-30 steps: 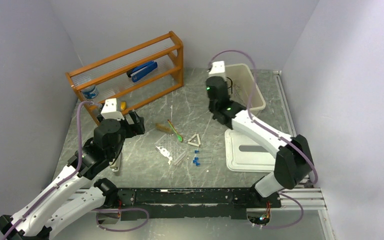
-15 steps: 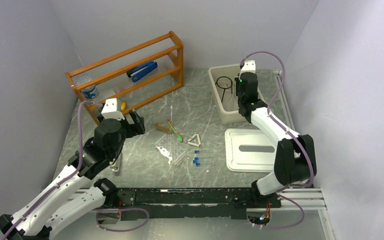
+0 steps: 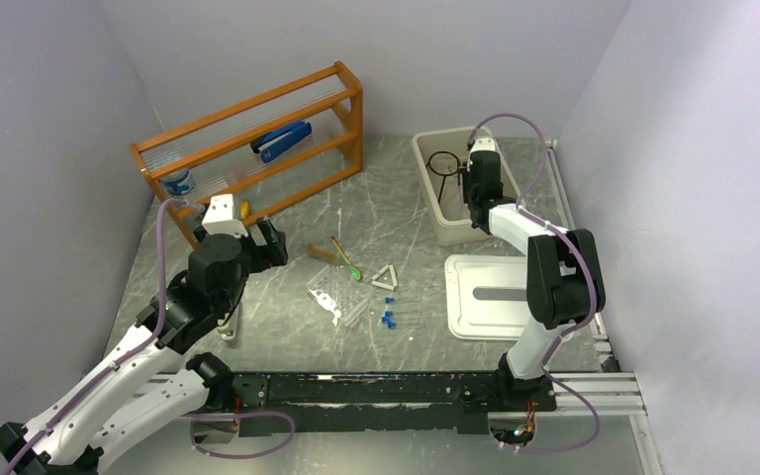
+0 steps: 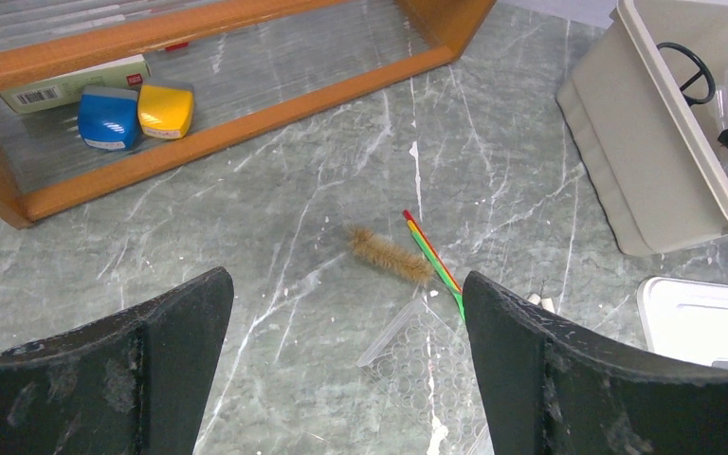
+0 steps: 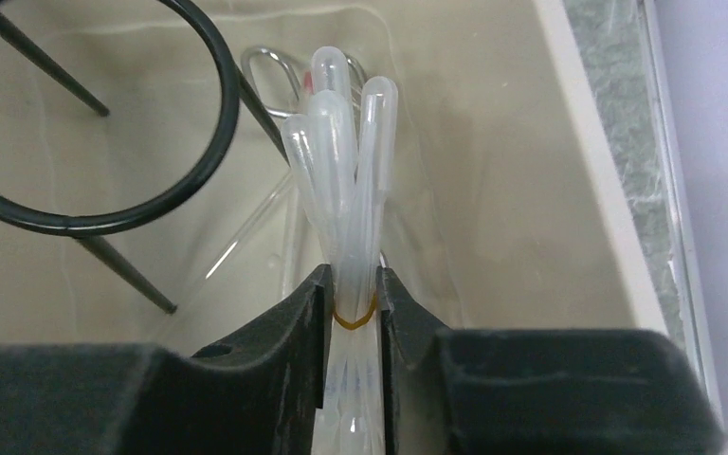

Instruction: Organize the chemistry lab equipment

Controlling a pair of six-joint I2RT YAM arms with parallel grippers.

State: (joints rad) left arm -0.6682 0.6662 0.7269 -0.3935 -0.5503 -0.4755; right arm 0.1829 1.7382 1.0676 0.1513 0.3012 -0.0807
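Observation:
My right gripper [image 5: 353,284] is shut on a bundle of clear plastic pipettes [image 5: 341,152] tied with a yellow band, held inside the beige bin [image 3: 435,213]. A black wire ring stand [image 5: 104,218] and a metal looped handle [image 5: 265,62] lie in the bin. My left gripper [image 4: 343,284] is open and empty above the table. Below it lie the clear tube rack [image 4: 436,355], a brown brush [image 4: 391,254] and thin coloured rods [image 4: 431,256]. The white triangle [image 3: 386,278] and blue-capped tubes [image 3: 389,319] lie mid-table.
A wooden shelf [image 3: 257,129] stands at the back left with a blue stapler [image 3: 285,140] on it and small blue and yellow items [image 4: 137,112] on its lower level. The bin's white lid [image 3: 495,297] lies flat at the front right.
My right arm swung right from beside the bin to over and into it, carrying the pipette bundle. The ring stand in the bin came into view. My left arm barely moved.

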